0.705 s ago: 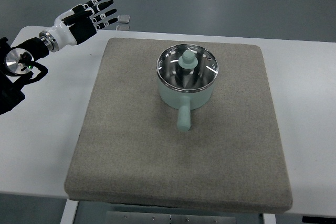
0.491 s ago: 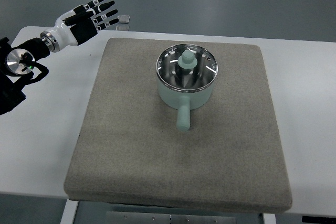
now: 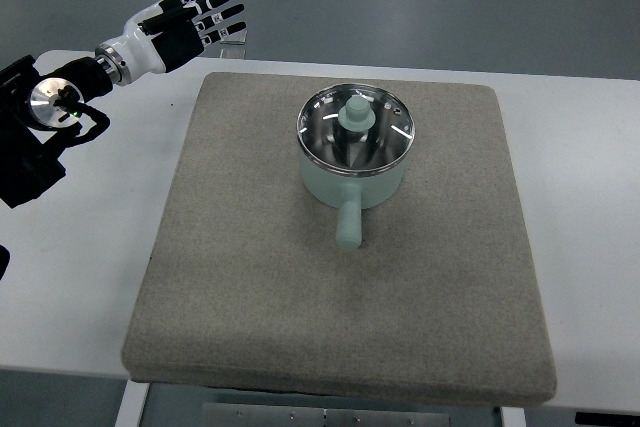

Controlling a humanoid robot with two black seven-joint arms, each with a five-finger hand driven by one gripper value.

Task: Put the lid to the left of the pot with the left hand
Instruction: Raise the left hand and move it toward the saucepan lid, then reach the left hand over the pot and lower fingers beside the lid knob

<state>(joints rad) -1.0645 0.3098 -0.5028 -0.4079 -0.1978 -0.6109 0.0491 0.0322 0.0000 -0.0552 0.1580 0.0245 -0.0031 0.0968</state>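
Since the earlier frames, the left hand (image 3: pixel 190 22) has lifted and slid a little toward the pot, its forearm now angled higher over the table's (image 3: pixel 80 247) far-left corner; nothing else has shifted.

Top view: the hand hovers at about ten o'clock from the pot (image 3: pixel 355 162), well apart from it, fingers spread and straight, holding nothing. The right arm is out of view. The pale green pot sits on the grey mat (image 3: pixel 300 317), slightly beyond its centre, with its handle pointing to six o'clock. The lid (image 3: pixel 355 127) rests on the pot, clear glass with a metal rim and a green knob (image 3: pixel 355 114) standing upright in the middle. The mat at nine o'clock of the pot lies bare, ready for the lid.

My judgement is that the knob is small and the fingers are long, so a shallow or off-centre pinch could slip off it. A sideways pull before lifting could drag the light pot across the mat.
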